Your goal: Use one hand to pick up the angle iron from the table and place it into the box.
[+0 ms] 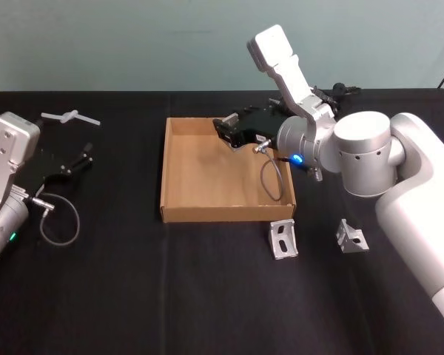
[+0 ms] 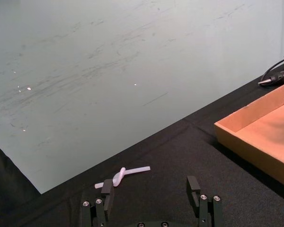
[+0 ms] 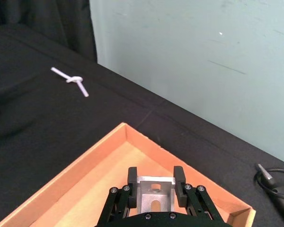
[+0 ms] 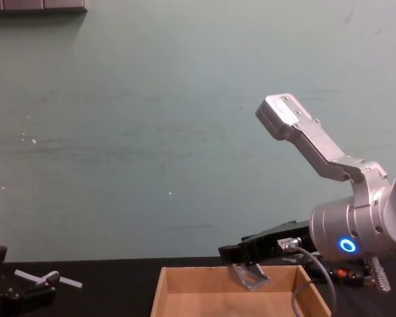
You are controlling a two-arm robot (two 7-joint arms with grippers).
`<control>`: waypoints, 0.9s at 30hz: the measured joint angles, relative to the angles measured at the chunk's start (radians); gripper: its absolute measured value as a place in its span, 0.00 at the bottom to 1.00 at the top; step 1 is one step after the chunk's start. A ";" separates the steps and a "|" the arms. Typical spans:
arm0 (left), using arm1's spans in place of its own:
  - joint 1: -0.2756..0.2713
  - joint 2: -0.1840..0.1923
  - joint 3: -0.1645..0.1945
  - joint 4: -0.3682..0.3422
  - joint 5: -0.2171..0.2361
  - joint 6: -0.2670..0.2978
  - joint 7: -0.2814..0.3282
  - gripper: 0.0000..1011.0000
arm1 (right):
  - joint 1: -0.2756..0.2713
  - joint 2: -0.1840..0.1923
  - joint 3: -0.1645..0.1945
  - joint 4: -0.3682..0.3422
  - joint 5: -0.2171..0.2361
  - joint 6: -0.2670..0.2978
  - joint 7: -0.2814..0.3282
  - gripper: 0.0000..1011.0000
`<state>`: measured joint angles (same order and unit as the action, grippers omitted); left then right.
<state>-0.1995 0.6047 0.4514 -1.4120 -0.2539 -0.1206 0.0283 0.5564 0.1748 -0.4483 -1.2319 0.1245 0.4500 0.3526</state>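
My right gripper [image 1: 227,133] hangs above the far part of the tan cardboard box [image 1: 222,213] and is shut on a silver angle iron [image 3: 154,195]. The right wrist view shows the bracket clamped between both black fingers [image 3: 132,177], with the box floor [image 3: 75,189] beneath. From the chest view the angle iron [image 4: 249,277] dangles just above the box's rim [image 4: 198,281], under the right gripper [image 4: 241,255]. Two more angle irons lie on the black table in front of the box, one [image 1: 283,239] near its front right corner, the other [image 1: 351,237] further right. My left gripper [image 2: 151,191] is open, parked at the far left.
A white plastic piece [image 1: 70,116] lies on the table at the far left, past the left gripper [image 1: 79,158]. A grey cable [image 1: 272,177] from the right arm loops over the box's right side. Black cables [image 1: 339,89] lie behind the box at the back right.
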 joint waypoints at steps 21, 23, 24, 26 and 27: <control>0.000 0.000 0.000 0.000 0.000 0.000 0.000 0.99 | 0.019 -0.014 0.008 0.045 -0.004 -0.013 -0.004 0.68; 0.000 0.000 0.000 0.000 0.000 0.000 0.000 0.99 | 0.019 -0.014 0.008 0.044 -0.003 -0.012 -0.004 0.76; 0.000 0.000 0.000 0.000 0.000 0.000 0.000 0.99 | 0.018 -0.014 0.008 0.044 -0.003 -0.012 -0.004 0.78; 0.000 0.000 0.000 0.000 0.000 0.000 0.000 0.99 | 0.018 -0.014 0.008 0.043 -0.003 -0.012 -0.004 0.85; 0.000 0.000 0.000 0.000 0.000 0.000 0.000 0.99 | 0.018 -0.013 0.007 0.042 -0.003 -0.012 -0.004 0.87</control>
<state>-0.1995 0.6047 0.4514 -1.4120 -0.2539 -0.1206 0.0283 0.5744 0.1614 -0.4409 -1.1894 0.1213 0.4381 0.3484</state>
